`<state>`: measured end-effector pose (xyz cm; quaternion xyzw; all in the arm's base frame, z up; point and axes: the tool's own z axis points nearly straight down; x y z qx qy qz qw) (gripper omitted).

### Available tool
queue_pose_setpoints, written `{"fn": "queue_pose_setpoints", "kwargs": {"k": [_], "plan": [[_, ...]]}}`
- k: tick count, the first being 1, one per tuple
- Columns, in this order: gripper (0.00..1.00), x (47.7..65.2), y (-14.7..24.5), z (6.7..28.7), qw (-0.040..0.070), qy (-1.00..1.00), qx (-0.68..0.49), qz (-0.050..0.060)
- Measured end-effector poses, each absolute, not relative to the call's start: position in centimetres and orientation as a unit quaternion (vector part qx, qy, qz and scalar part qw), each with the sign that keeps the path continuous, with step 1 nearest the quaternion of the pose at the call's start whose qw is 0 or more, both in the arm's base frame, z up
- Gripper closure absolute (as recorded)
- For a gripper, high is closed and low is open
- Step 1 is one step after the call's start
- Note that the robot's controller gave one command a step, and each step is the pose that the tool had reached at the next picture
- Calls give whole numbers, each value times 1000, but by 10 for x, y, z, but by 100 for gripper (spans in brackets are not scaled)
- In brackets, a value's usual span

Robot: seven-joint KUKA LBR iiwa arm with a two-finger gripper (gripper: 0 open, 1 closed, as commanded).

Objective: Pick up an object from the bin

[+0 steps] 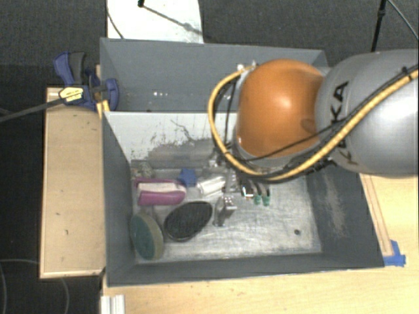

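Black oval object (pixel 188 220) low-left in bin (pixel 163 77); claw (pixel 224 210) just beside; cannot tell claw state.

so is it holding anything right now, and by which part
Cannot tell. The gripper is down at the right end of the black oval pad, but no hold on it is visible.

Gripper (pixel 224 209) beside black oval pad (pixel 188 220), grey bin (pixel 163 77)

The big orange cover (pixel 278 106) hides the middle of the bin (pixel 163 77) at the back. The grey arm (pixel 373 123) is cut off at the right edge. A little blue thing (pixel 188 176) and a white thing (pixel 211 186) are too small to name.
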<state>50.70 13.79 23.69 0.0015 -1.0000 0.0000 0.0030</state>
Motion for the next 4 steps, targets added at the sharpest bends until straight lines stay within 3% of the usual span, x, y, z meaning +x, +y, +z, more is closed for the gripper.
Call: {"fn": "queue_pose_setpoints", "kwargs": {"k": [1, 2, 3, 4], "plan": [[0, 528, 172, 111, 1, -989, 149, 0], [0, 530, 172, 101, -8, -995, 104, -2], [100, 530, 173, 102, -7, -995, 101, -3], [100, 511, 139, 268, -4, -941, 340, 0]]}}
